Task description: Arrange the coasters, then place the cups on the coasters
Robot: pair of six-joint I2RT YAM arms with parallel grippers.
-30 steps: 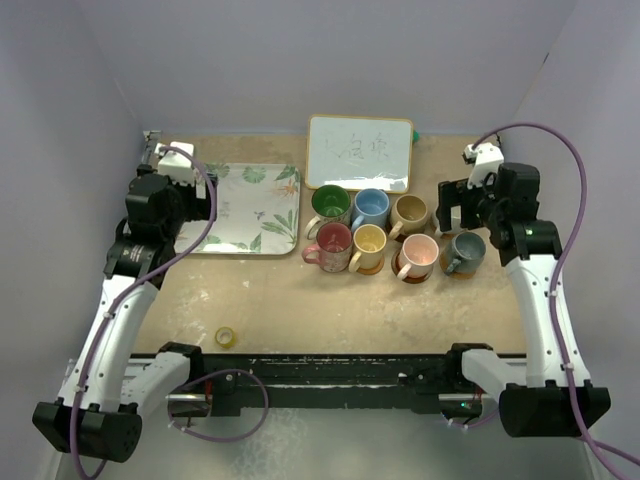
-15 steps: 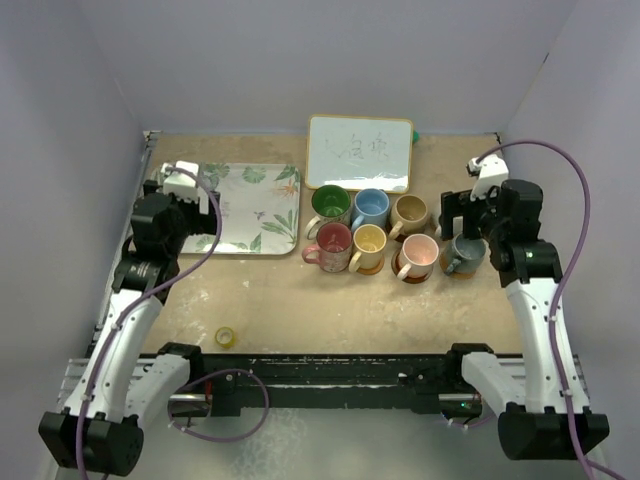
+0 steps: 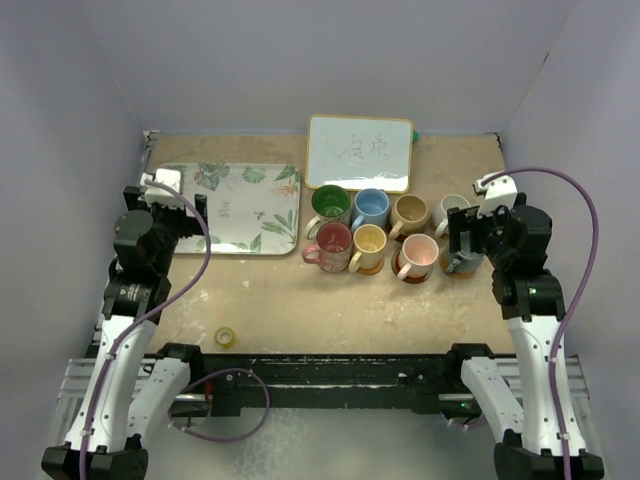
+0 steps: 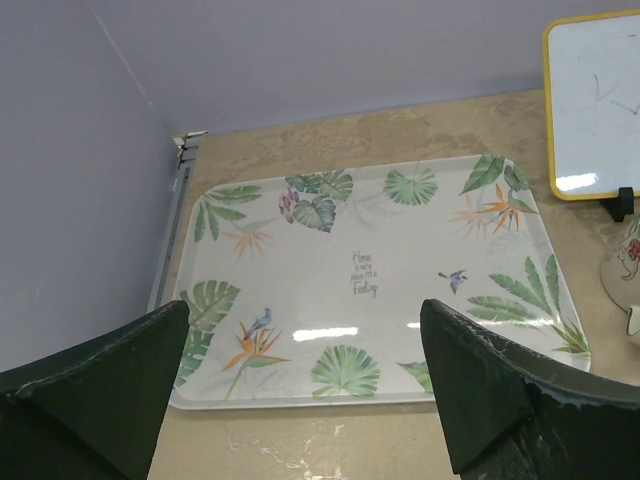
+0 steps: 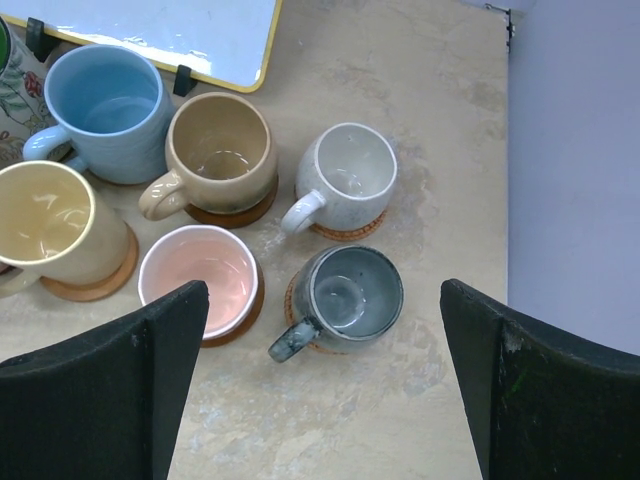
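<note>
Cups (image 5: pixel 220 150) sat on coasters (image 5: pixel 236 215) under the right pincer (image 5: pixel 322 290), the grey cup (image 5: pixel 350 290) right between its spread, empty fingers. Left pincer (image 4: pixel 305 308), spread and empty too, hung over the tray (image 4: pixel 300 250). Nothing was being placed; both pincers were still up over the table.

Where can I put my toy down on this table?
The leafy tray is bare. There is also an open strip of table between the yellow tape roll and the mugs, along the near edge. It is crowded below the whiteboard, where the mugs sit packed close together.
</note>
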